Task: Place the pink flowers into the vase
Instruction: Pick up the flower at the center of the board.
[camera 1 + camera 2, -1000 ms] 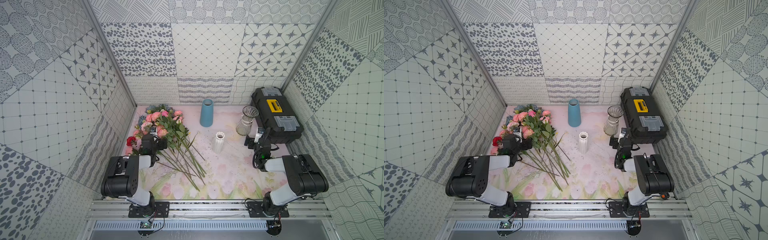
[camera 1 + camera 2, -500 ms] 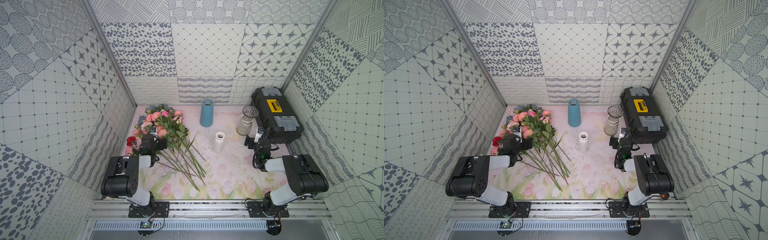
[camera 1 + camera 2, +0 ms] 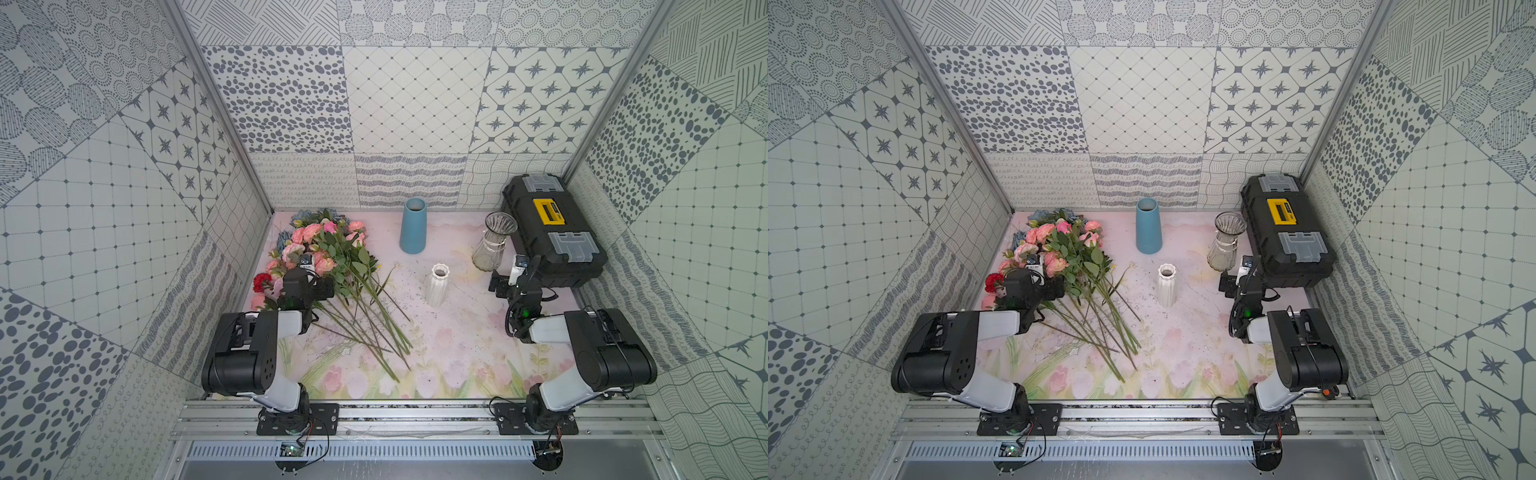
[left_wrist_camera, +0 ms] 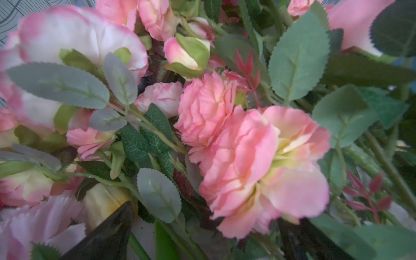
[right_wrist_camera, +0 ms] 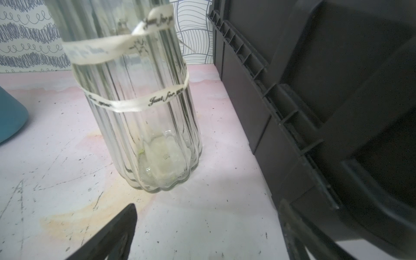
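In both top views my left tool [image 3: 309, 286] sits low at the bloom end of the pink flowers [image 3: 328, 245], jaws spread wide and gripping nothing. The flowers lie in a heap on the bench [image 3: 457, 345], with their stems fanned out past the tool toward the arm bases. A red bloom [image 3: 262, 280] lies just left of that tool.

My right tool [image 3: 513, 282] is also spread wide and empty. The glass vase [image 3: 492, 245] stands upright just ahead of it, and the toolbox [image 3: 552, 232] is close on its right. The white vase [image 3: 436, 286] stands well to its left, between the two tools. The blue vase [image 3: 413, 228] is farther ahead, near the back wall.

In the left wrist view the two dark fingers [image 4: 108, 234] stand far apart. Pink blooms, buds and leaves fill everything ahead of them, and one large bloom is close between them, not pinched.

In the right wrist view the fingers [image 5: 112, 236] are apart and clear of the glass vase ahead. The vase has a ribbon [image 5: 135, 105] round it, and the toolbox wall is beside it.
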Motion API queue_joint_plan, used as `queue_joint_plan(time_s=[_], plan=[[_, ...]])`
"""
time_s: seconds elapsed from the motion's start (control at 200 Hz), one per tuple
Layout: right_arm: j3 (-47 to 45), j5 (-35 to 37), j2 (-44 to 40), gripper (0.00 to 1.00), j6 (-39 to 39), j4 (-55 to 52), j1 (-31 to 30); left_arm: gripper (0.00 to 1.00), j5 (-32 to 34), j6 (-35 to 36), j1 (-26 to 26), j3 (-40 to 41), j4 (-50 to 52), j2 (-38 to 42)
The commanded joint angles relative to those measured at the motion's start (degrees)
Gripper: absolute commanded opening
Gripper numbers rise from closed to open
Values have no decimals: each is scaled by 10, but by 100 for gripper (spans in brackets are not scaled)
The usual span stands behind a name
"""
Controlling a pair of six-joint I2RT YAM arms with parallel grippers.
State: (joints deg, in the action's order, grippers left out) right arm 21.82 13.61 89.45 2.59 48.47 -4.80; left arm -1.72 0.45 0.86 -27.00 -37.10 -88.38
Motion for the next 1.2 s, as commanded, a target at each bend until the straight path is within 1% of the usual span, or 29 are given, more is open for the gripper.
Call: queue_joint_plan(time_s=[0.0, 0.956, 1.011, 1.056, 1.196], plan=[[7, 5, -2, 98, 6, 20, 0, 98, -4, 3, 0, -6, -27, -1], [7, 6, -3, 98, 5, 19, 0, 98, -7, 7, 0, -1, -31, 3], [7, 3, -6, 98, 4, 22, -1, 98, -17, 9, -1, 0, -13, 25], [12, -5, -22, 98, 1, -5, 0, 98, -11, 7, -3, 3, 2, 51], [44, 3, -94, 98, 2, -119, 0, 98, 45, -8, -22, 17, 47, 165]])
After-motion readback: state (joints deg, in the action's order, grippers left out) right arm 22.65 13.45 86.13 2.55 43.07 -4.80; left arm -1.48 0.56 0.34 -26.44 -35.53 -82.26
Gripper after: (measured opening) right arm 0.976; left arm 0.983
